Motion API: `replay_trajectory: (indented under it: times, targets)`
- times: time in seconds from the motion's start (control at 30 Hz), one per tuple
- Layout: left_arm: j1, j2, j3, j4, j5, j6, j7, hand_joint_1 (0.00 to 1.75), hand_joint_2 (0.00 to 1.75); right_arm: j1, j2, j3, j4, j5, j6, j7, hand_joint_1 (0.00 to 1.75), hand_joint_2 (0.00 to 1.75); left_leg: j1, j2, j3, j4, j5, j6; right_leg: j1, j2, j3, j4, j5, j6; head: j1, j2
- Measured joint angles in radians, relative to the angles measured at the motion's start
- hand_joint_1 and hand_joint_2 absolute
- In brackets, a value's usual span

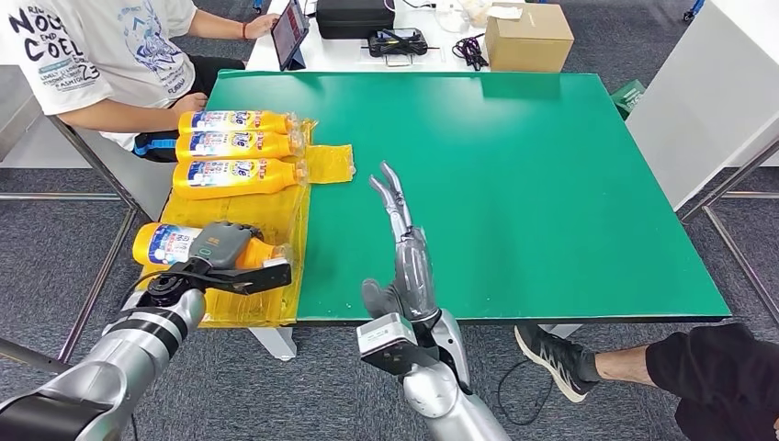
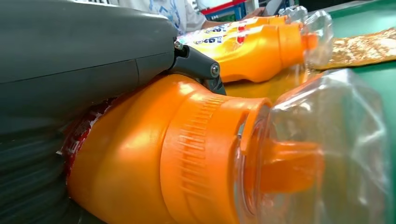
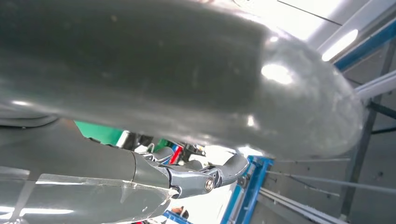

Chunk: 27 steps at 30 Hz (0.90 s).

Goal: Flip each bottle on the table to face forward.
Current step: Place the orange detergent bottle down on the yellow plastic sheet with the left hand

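Note:
Several orange bottles lie on their sides on a yellow plastic sheet at the left edge of the green table. Three of them lie in a row at the back with labels up. The nearest bottle is in the grip of my left hand; the left wrist view shows its orange cap under a clear cover, with a finger curled over its shoulder. My right hand is raised over the table's front edge, empty, its fingers straight and apart.
A person in a white T-shirt sits at the far left by the bottles. A tablet, a black case and a cardboard box stand on the white table behind. Another person's leg and shoe lie at the front right.

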Motion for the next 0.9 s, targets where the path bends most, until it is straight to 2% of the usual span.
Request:
replay_trajectory:
  times: [0.07, 0.27, 0.3, 0.33, 0.4, 0.43, 0.47, 0.73, 0.9]
  targets:
    - [-0.012, 0.007, -0.027, 0.029, -0.042, 0.012, 0.033, 1.75, 1.75, 0.000, 0.000, 0.003, 0.017, -0.003, 0.014, 0.002, 0.00, 0.00, 0.000, 0.000, 0.000, 0.000, 0.000, 0.000, 0.000, 0.000, 0.000, 0.000, 0.000, 0.000, 0.000, 0.000]
    - [-0.019, 0.008, -0.037, 0.045, -0.008, -0.002, 0.013, 1.75, 1.75, 0.000, 0.000, 0.004, 0.036, -0.002, 0.023, 0.004, 0.00, 0.00, 0.000, 0.000, 0.000, 0.000, 0.000, 0.000, 0.000, 0.000, 0.000, 0.000, 0.000, 0.000, 0.000, 0.000]
    - [-0.019, 0.008, -0.037, 0.046, -0.007, -0.002, 0.012, 1.51, 1.75, 0.000, 0.000, 0.004, 0.038, -0.002, 0.023, 0.004, 0.00, 0.00, 0.000, 0.000, 0.000, 0.000, 0.000, 0.000, 0.000, 0.000, 0.000, 0.000, 0.000, 0.000, 0.000, 0.000]
    - [-0.019, 0.008, -0.037, 0.047, -0.006, -0.003, 0.011, 1.14, 1.75, 0.000, 0.000, 0.004, 0.040, -0.002, 0.024, 0.004, 0.00, 0.00, 0.000, 0.000, 0.000, 0.000, 0.000, 0.000, 0.000, 0.000, 0.000, 0.000, 0.000, 0.000, 0.000, 0.000]
    - [-0.021, 0.008, -0.036, 0.049, 0.009, -0.019, 0.002, 0.31, 0.87, 0.000, 0.000, 0.004, 0.044, -0.002, 0.025, 0.004, 0.00, 0.00, 0.000, 0.000, 0.000, 0.000, 0.000, 0.000, 0.000, 0.000, 0.000, 0.000, 0.000, 0.000, 0.000, 0.000]
    - [-0.022, 0.008, -0.036, 0.050, 0.022, -0.034, -0.007, 0.11, 0.44, 0.000, 0.000, 0.004, 0.045, -0.002, 0.027, 0.004, 0.00, 0.00, 0.000, 0.000, 0.000, 0.000, 0.000, 0.000, 0.000, 0.000, 0.000, 0.000, 0.000, 0.000, 0.000, 0.000]
    - [-0.022, 0.008, -0.036, 0.051, 0.040, -0.053, -0.019, 0.04, 0.00, 0.000, 0.000, 0.004, 0.047, -0.001, 0.029, 0.005, 0.00, 0.00, 0.000, 0.000, 0.000, 0.000, 0.000, 0.000, 0.000, 0.000, 0.001, 0.000, 0.000, 0.000, 0.000, 0.000]
    - [-0.014, 0.008, -0.014, 0.051, 0.233, -0.243, -0.144, 0.00, 0.00, -0.004, 0.000, 0.011, 0.068, -0.007, 0.030, 0.003, 0.00, 0.00, 0.000, -0.001, 0.001, 0.000, 0.000, 0.000, 0.000, -0.001, 0.002, 0.000, 0.000, 0.000, 0.000, 0.000]
    - [-0.014, 0.018, -0.006, 0.050, 0.316, -0.329, -0.200, 0.00, 0.00, -0.017, 0.000, 0.016, 0.089, -0.024, 0.031, -0.006, 0.00, 0.00, 0.000, -0.001, 0.003, 0.000, 0.000, 0.000, 0.000, -0.001, 0.004, 0.000, 0.000, 0.000, 0.000, 0.000]
